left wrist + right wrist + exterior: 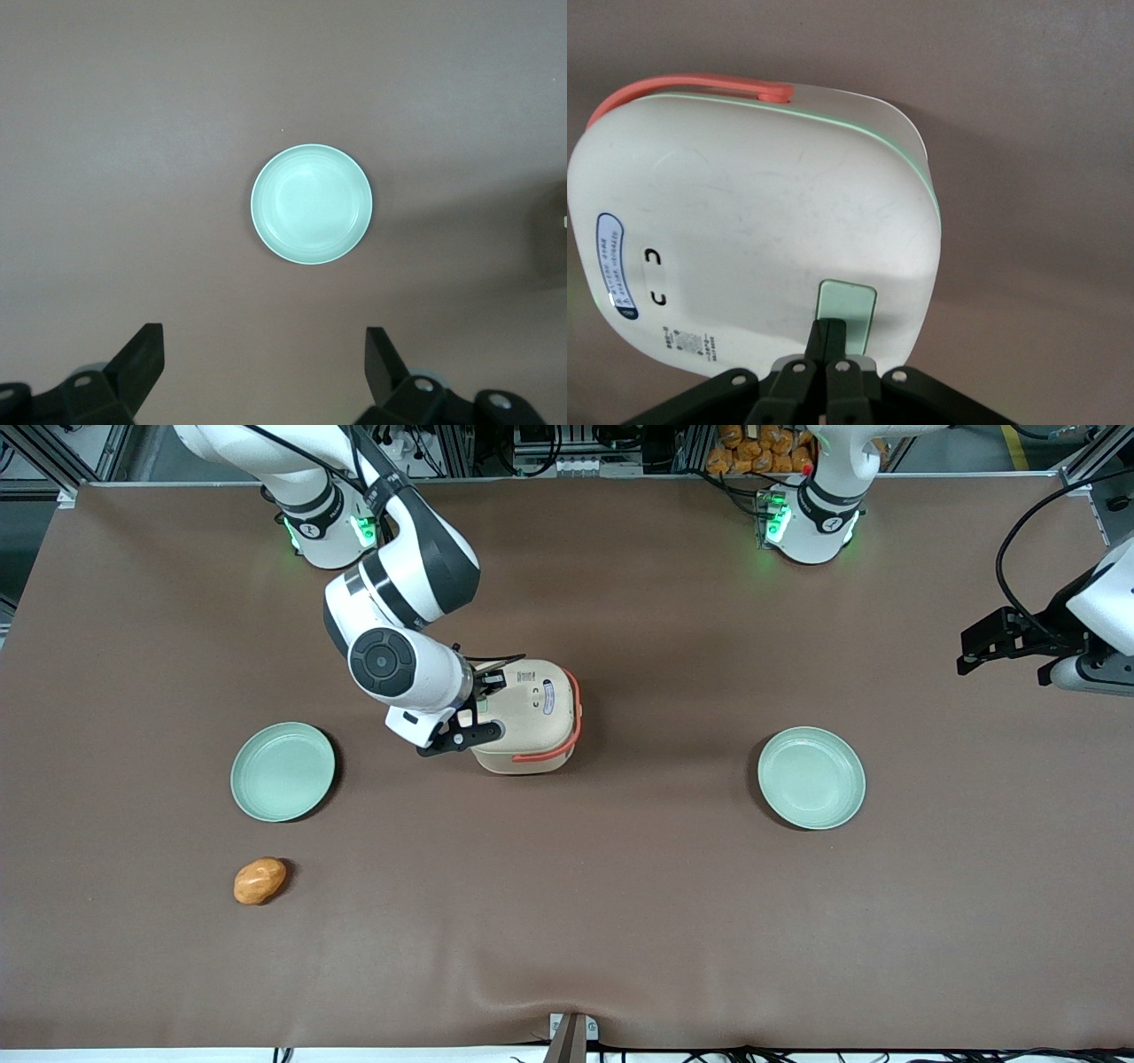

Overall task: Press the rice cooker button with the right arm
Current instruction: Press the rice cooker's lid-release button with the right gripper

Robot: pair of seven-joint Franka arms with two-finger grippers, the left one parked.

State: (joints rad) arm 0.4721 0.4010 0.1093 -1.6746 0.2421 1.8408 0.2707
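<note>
The rice cooker point(532, 717) is a cream rounded-square pot with a coral-orange handle point(574, 726) and a pale green rim, standing in the middle of the brown table. In the right wrist view it fills the frame point(753, 221), with a pale green rectangular button point(852, 305) on its lid. My right gripper point(829, 326) is shut, fingertips pressed together and resting on the edge of that button. In the front view the gripper point(478, 701) sits over the cooker's edge toward the working arm's end.
Two green plates lie on the table, one toward the working arm's end point(283, 771) and one toward the parked arm's end point(811, 777), also in the left wrist view point(311, 204). An orange-brown bun-like object point(260, 880) lies nearer the front camera than the first plate.
</note>
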